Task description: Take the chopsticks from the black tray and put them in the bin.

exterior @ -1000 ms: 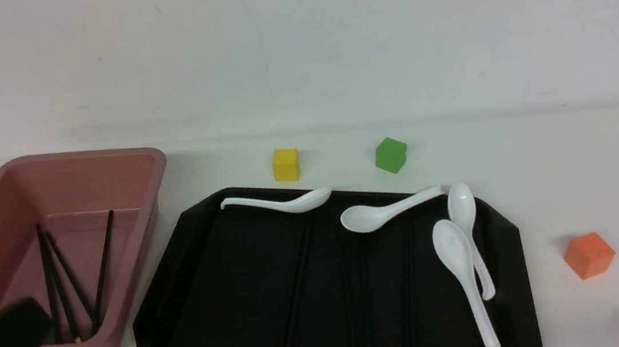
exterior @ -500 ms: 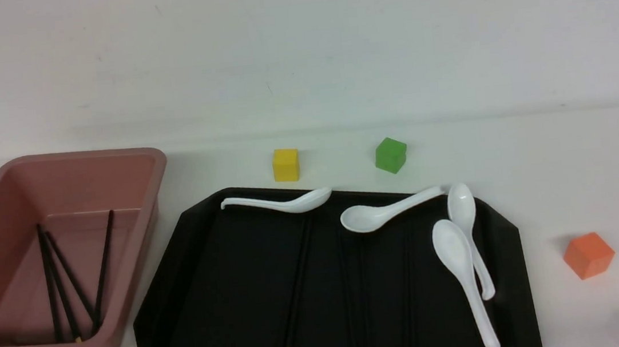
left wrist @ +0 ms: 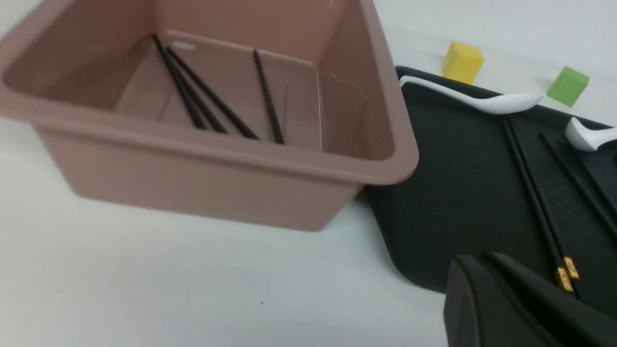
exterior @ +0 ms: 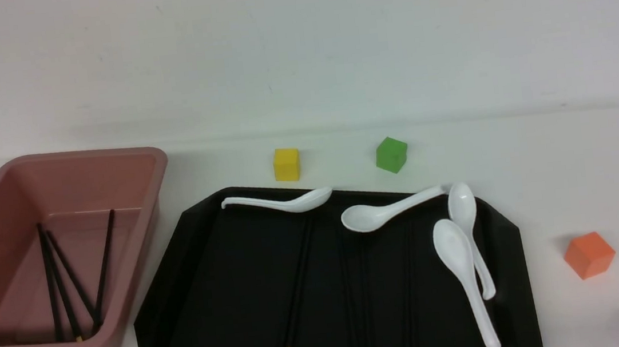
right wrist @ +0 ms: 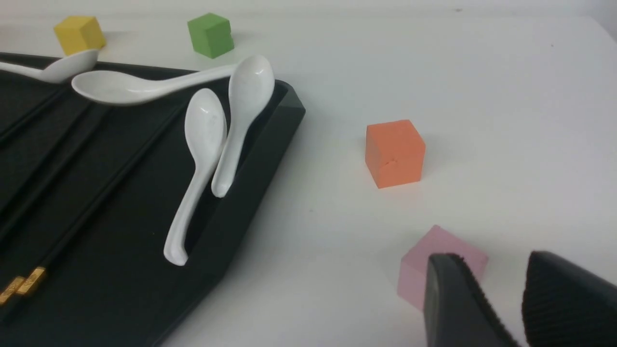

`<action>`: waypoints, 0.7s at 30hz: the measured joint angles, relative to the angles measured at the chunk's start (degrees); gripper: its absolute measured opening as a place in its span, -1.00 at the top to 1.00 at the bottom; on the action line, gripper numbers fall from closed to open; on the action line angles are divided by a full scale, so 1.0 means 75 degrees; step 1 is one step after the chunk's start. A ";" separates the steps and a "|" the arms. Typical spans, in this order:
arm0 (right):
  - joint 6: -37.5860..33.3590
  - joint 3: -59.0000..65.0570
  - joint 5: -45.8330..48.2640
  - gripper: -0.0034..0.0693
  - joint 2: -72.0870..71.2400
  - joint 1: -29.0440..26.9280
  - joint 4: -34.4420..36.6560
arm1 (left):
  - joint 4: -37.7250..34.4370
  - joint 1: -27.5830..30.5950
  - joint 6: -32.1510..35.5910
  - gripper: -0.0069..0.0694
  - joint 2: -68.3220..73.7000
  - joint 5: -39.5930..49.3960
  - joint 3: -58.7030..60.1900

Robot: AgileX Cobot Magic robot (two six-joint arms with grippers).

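The pink bin [exterior: 129, 153] stands at the left with four black chopsticks [exterior: 70, 282] leaning inside it. On the black tray [exterior: 207, 299] several more chopsticks [exterior: 296, 290] lie lengthwise, their gold bands toward me. Neither gripper shows in the front view. In the left wrist view my left gripper [left wrist: 479, 261] is shut and empty, hovering by the tray's [left wrist: 458, 193] near corner beside the bin [left wrist: 217, 149], close to the gold ends of a chopstick pair [left wrist: 536, 195]. My right gripper [right wrist: 491, 262] stands open and empty over the table, off the tray's [right wrist: 250, 159] right side.
Several white spoons [exterior: 459, 255] lie across the tray's far and right parts. Behind the tray stand a yellow cube [exterior: 286, 164] and a green cube [exterior: 391, 154]. To its right sit an orange cube [exterior: 588, 254] and a pink cube [right wrist: 419, 274], just by my right gripper's fingers.
My left arm has drawn back from in front of the bin toward the lower left and left the front view. Chopsticks, spoons and cubes have not moved.
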 joint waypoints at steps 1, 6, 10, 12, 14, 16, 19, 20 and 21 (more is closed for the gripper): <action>0.0000 0.0000 0.0000 0.25 0.0000 0.0000 0.0000 | 0.0000 0.0000 -0.0048 0.81 0.0000 0.0082 -0.0001; 0.0000 0.0000 0.0000 0.25 0.0000 0.0000 0.0000 | 0.0000 0.0331 -0.0109 0.80 0.0000 0.0391 0.0023; 0.0000 0.0000 0.0000 0.25 0.0000 0.0000 0.0000 | 0.0080 0.0737 -0.0111 0.80 0.0000 0.0403 0.0023; 0.0000 0.0000 0.0000 0.25 0.0000 0.0000 0.0000 | 0.0118 0.0770 -0.0122 0.79 0.0000 0.0403 0.0023; 0.0000 0.0000 0.0000 0.25 0.0000 0.0000 0.0000 | 0.0131 0.0774 -0.0154 0.78 0.0000 0.0403 0.0023; 0.0000 0.0000 0.0000 0.25 0.0000 0.0000 0.0000 | 0.0136 0.0774 -0.0163 0.77 0.0000 0.0403 0.0023; 0.0000 0.0000 0.0000 0.25 0.0000 0.0000 0.0000 | 0.0136 0.0774 -0.0163 0.77 0.0000 0.0403 0.0023; 0.0000 0.0000 0.0000 0.25 0.0000 0.0000 0.0000 | 0.0136 0.0774 -0.0163 0.77 0.0000 0.0403 0.0023; 0.0000 0.0000 0.0000 0.25 0.0000 0.0000 0.0000 | 0.0136 0.0774 -0.0163 0.76 0.0000 0.0403 0.0023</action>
